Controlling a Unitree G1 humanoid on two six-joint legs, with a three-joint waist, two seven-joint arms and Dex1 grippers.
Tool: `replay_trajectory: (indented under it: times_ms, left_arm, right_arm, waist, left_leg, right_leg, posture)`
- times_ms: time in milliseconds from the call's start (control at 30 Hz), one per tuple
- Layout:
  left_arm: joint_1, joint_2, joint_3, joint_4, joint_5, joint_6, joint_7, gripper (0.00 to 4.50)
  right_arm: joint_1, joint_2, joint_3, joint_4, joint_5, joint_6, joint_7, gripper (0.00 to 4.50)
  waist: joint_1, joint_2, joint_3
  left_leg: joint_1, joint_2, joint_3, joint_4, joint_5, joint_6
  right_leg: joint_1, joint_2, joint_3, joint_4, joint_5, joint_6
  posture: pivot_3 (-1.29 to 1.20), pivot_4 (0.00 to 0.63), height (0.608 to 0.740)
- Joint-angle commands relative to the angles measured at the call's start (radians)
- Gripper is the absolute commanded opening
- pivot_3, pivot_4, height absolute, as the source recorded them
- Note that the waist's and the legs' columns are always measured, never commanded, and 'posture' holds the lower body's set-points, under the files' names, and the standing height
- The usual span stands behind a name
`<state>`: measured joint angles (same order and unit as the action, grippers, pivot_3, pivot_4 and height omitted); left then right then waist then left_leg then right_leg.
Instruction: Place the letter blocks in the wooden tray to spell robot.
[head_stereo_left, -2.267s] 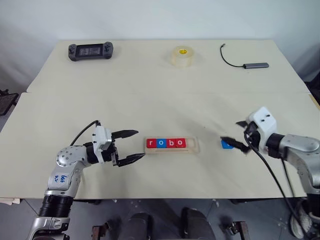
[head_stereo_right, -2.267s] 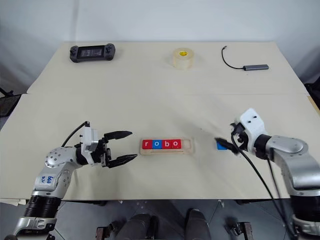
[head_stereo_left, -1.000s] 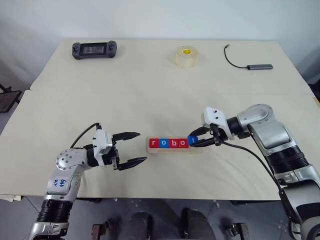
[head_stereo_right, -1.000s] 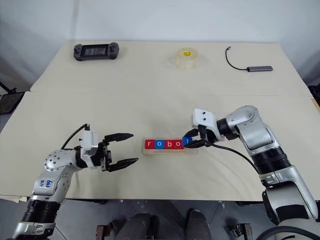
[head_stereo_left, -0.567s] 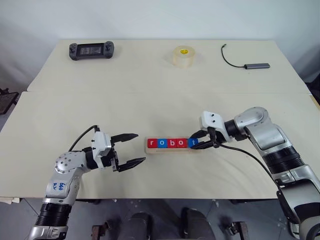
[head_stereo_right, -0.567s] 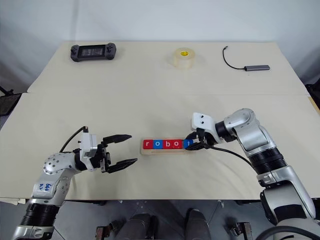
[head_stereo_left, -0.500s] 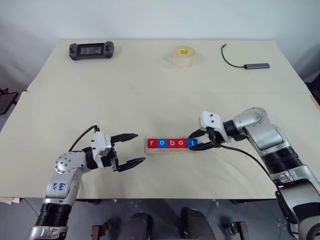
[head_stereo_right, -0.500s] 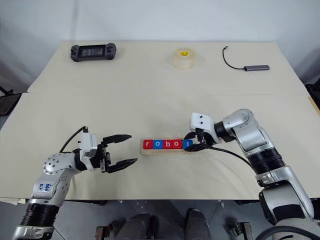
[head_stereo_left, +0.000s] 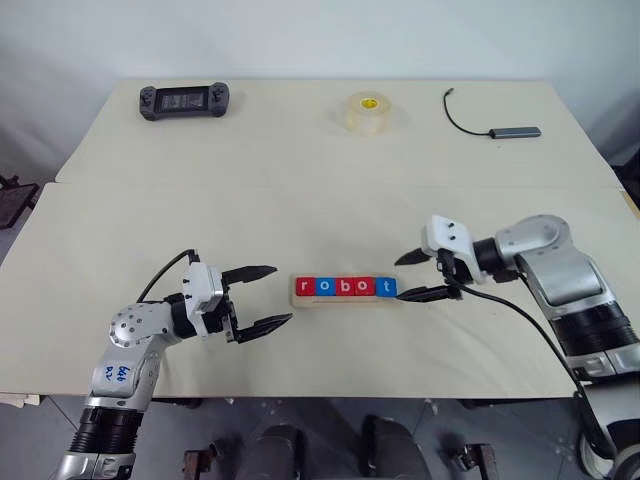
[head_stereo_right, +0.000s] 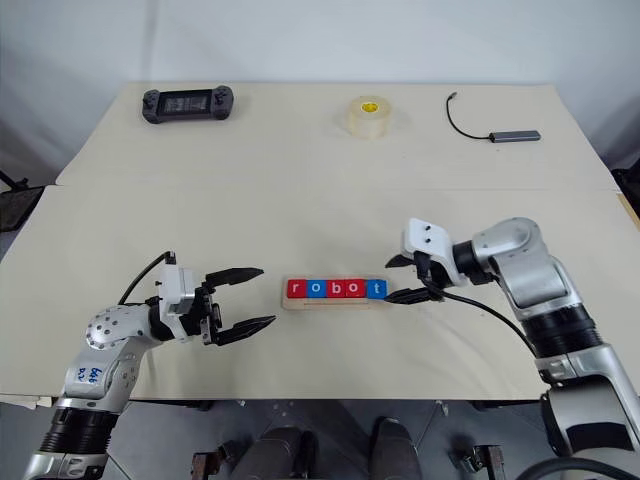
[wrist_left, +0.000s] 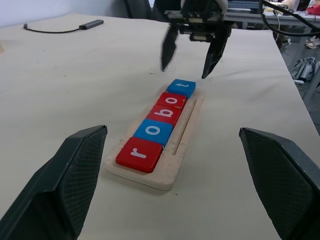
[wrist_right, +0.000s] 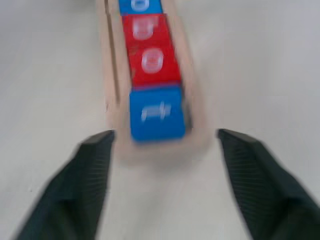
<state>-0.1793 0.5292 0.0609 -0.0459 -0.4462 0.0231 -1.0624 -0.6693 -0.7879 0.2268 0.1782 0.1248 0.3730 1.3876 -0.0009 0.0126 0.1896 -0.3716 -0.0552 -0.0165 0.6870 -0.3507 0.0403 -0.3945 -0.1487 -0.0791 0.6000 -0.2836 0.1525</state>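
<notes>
5 letter blocks (head_stereo_left: 345, 287) in wooden tray (head_stereo_left: 400, 299)

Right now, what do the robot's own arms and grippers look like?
Both arms are silver-grey metal with rounded joints and black bands. Each ends in a white wrist block carrying two black pointed fingers: the left gripper and the right gripper. A black cable loops from each wrist back along its arm. The left arm bears blue handwritten marks near the elbow. In the wrist views the finger pads look finely textured.

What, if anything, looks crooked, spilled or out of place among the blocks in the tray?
The blue t block sits slightly crooked. Five blocks sit in a row in the wooden tray, reading r, o, b, o, t.
</notes>
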Motion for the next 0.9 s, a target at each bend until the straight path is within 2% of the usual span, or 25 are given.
replay_trajectory:
  times_ms: [33, 233, 267, 567, 900]
  left_arm:
    - [0.002, 0.009, 0.016, -0.021, -0.012, -0.01, -0.006, 4.5]
    - [-0.009, 0.006, 0.012, 0.0, -0.006, -0.02, -0.016, 4.5]
    - [-0.01, 0.007, 0.012, 0.002, -0.006, -0.021, -0.017, 4.5]
    - [-0.011, 0.009, 0.011, -0.021, -0.008, -0.001, -0.003, 4.5]
    - [-0.013, 0.009, 0.01, -0.018, -0.008, -0.003, -0.003, 4.5]
  right_arm:
    - [0.025, -0.022, -0.032, -0.037, 0.016, 0.004, -0.011, 2.17]
    - [0.031, 0.011, -0.02, -0.043, 0.016, 0.011, -0.048, 0.16]
    - [0.029, 0.015, -0.018, -0.043, 0.017, 0.015, -0.053, 0.07]
    - [-0.005, 0.061, -0.001, -0.031, -0.013, 0.05, -0.117, 0.07]
    - [0.01, 0.02, -0.015, -0.112, 0.025, 0.098, -0.09, 0.07]
  waist:
    - [0.0, 0.0, 0.0]
    - [-0.001, 0.0, 0.0]
    - [-0.001, 0.0, 0.0]
    - [0.0, 0.0, 0.0]
    - [0.0, 0.0, 0.0]
  left_leg:
    - [0.0, 0.0, 0.0, 0.0, 0.0, 0.0]
    - [0.0, 0.001, 0.0, 0.0, 0.0, 0.0]
    - [0.0, 0.001, 0.0, 0.0, 0.0, 0.0]
    - [0.0, 0.0, 0.0, 0.0, 0.0, 0.0]
    - [0.0, 0.0, 0.0, 0.0, 0.0, 0.0]
  right_leg:
    - [0.0, 0.0, 0.0, 0.0, 0.0, 0.0]
    - [0.0, 0.0, 0.0, 0.0, 0.0, 0.0]
    - [0.0, 0.0, 0.0, 0.0, 0.0, 0.0]
    - [0.0, 0.0, 0.0, 0.0, 0.0, 0.0]
    - [0.0, 0.0, 0.0, 0.0, 0.0, 0.0]
  posture:
    - [0.0, 0.15, 0.74]
    - [0.0, 0.15, 0.74]
    - [0.0, 0.15, 0.74]
    - [0.0, 0.15, 0.74]
    - [0.0, 0.15, 0.74]
